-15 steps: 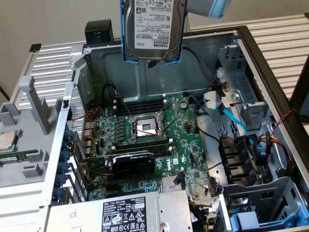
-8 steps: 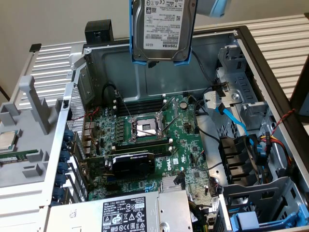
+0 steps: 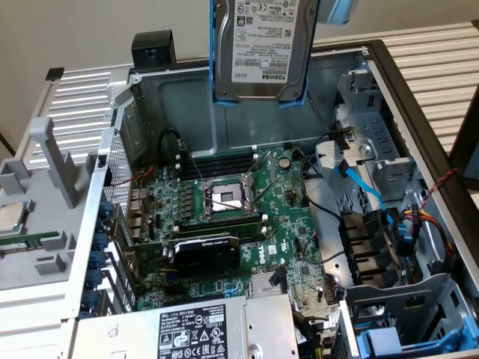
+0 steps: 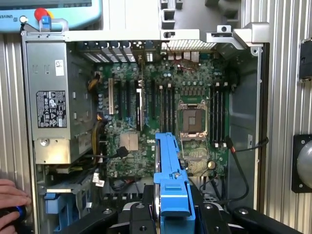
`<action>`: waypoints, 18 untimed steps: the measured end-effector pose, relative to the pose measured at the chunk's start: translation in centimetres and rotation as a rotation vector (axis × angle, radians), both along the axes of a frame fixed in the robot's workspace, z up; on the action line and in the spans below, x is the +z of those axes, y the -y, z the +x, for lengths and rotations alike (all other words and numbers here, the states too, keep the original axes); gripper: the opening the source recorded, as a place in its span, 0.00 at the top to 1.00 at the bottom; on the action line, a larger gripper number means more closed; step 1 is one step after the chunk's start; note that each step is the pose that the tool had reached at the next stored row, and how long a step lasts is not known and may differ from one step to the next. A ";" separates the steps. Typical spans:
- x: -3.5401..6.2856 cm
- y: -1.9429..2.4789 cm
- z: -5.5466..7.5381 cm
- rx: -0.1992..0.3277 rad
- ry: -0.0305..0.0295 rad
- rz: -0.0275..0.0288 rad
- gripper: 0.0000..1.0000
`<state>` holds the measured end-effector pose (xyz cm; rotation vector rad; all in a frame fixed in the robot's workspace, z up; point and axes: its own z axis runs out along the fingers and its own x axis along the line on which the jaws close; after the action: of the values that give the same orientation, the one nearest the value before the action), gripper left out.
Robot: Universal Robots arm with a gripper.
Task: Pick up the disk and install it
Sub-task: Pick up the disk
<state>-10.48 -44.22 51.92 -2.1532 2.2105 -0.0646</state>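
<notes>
Overhead, fingers [image 4: 201, 215] hold the disk [image 3: 258, 48] edge-down above the case [image 3: 247, 120].

The white label on the disk [image 3: 262, 45] reads TOSHIBA, upside down. The pendant [image 4: 48, 12] shows "UNIVE". The print on the power supply label [image 3: 196, 338] is too small to read.
</notes>
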 end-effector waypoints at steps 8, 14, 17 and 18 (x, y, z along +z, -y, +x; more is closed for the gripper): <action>0.16 1.57 0.8 0.000 0.0010 0.0000 0.63; 0.30 2.78 1.4 0.000 0.0011 -0.0001 0.63; 0.40 3.38 1.7 0.000 0.0012 0.0000 0.63; 0.43 3.57 1.8 0.000 0.0012 0.0000 0.63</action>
<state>-8.69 -47.79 52.35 -2.1527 2.2098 -0.0660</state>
